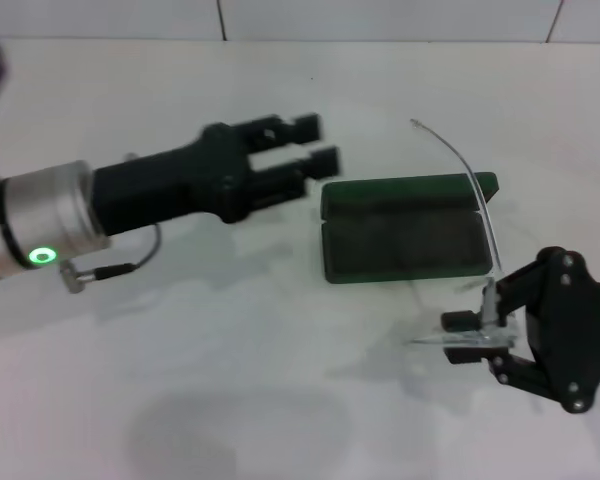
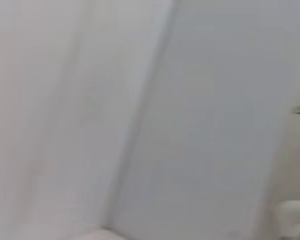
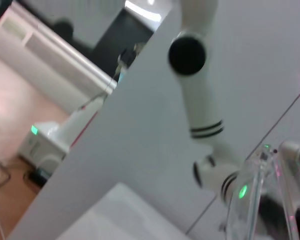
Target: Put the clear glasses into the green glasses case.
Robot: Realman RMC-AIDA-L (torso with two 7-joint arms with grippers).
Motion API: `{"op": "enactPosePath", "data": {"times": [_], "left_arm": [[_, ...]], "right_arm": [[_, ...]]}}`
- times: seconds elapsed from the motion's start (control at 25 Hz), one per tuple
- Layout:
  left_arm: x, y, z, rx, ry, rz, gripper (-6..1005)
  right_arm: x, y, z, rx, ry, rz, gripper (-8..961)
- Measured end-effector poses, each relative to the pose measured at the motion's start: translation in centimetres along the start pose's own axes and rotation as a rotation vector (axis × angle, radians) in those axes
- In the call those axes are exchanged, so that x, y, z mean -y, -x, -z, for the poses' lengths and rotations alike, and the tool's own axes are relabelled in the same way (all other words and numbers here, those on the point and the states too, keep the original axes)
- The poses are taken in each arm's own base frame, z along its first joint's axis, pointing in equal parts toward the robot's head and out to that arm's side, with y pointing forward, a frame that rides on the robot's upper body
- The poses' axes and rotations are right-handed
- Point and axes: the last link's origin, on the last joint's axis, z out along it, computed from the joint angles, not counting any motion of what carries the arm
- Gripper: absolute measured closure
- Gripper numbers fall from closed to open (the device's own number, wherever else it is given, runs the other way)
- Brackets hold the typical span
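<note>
My left gripper (image 1: 315,150) hangs over the white worktop (image 1: 280,360), its two fingers spread with nothing between them. Just beyond its fingertips, toward my right, the green glasses case (image 1: 405,235) lies open and flat, dark lining up, nothing inside. Past the case's far end I see my right gripper (image 1: 477,332) clamped on the clear glasses (image 1: 480,215), held off the worktop; one clear arm rises from that gripper and curves back over the case's right end. The right wrist view shows the lens edge close by.
</note>
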Motion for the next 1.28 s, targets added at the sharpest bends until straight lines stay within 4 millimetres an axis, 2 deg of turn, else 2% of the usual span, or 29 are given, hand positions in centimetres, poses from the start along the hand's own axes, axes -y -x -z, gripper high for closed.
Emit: {"op": "enactPosePath", "data": {"times": [0.16,0.24,0.44,0.6,0.72,1.28], "left_arm": [[0.8,1.6,1.5,-0.027,-0.156,-0.135,396],[0.9,2.5,1.2,-0.017,-0.196,-0.198,396],[0.5,3.7,-1.6,0.011,-0.185,-0.307,396],[0.5,3.7,-3.3,0.020,-0.143,-0.335,396],[0.5,3.5,-3.8,0.005,-0.144,-0.357,396],[-1.2,1.9,-3.5,-0.148,-0.064,-0.414,396]], "right_arm": [[0.4,0.9,-0.1,0.088,-0.021,-0.045,828],[0.7,1.1,-0.4,0.136,-0.037,-0.080,828],[2.0,0.6,-2.5,0.233,-0.002,-0.241,828],[2.7,0.0,-4.1,0.279,0.025,-0.355,828],[2.6,-0.1,-4.8,0.293,0.048,-0.399,828],[2.7,-1.3,-5.9,0.259,0.024,-0.563,828]]}}
